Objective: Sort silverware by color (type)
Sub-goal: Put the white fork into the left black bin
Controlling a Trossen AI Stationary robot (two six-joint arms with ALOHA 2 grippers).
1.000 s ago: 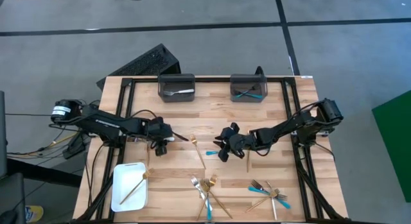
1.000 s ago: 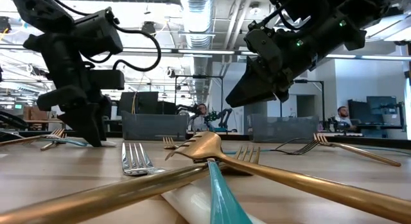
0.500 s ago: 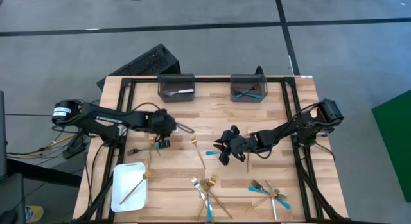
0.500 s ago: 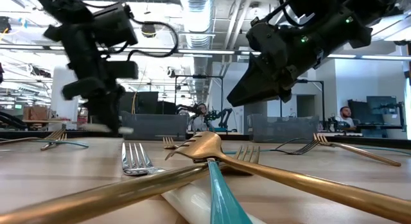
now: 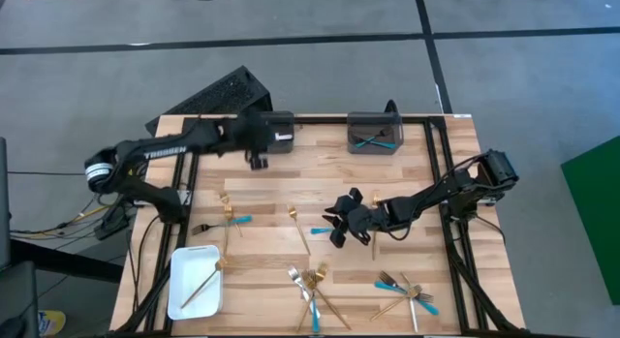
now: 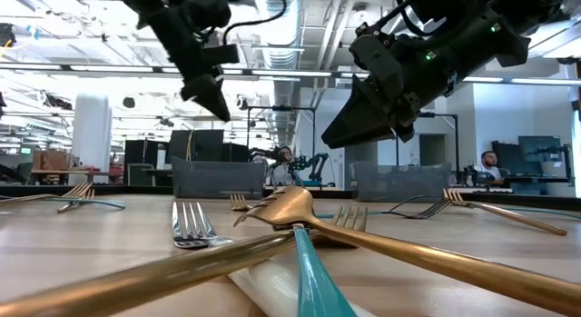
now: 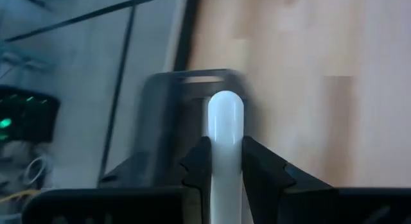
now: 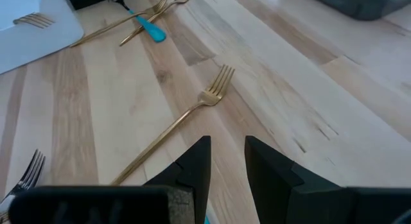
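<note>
My left gripper (image 5: 257,161) hangs high over the table's far part, at the near rim of the left grey bin (image 5: 266,131), shut on a pale silver utensil (image 7: 225,121). That bin holds one silver piece (image 5: 281,138). The right grey bin (image 5: 375,133) holds turquoise ones. My right gripper (image 5: 336,222) hovers open at mid-table; a gold fork (image 8: 192,115) lies on the wood just beyond it. More silverware lies at the left (image 5: 228,218) and in two heaps near the front edge (image 5: 310,285) (image 5: 407,291). My left gripper pinches the silver utensil's handle (image 7: 225,153) between its two fingers. The utensil lies along the fingers, and its rounded end (image 7: 225,105) sticks out past the fingertips. The fingers slant down toward the right, and the piece is lifted clear of the table.
A white tray (image 5: 184,290) with one gold fork (image 5: 201,282) sits at the front left corner. A short turquoise piece (image 5: 321,230) lies beside my right gripper. Black frame rails (image 5: 189,149) run along both sides of the table. People show in the room behind.
My left gripper has risen from the table at the left of centre with the silver utensil and swung toward the far edge, up to the left grey bin, rolling as it went. The utensil is now clear of the wood.
</note>
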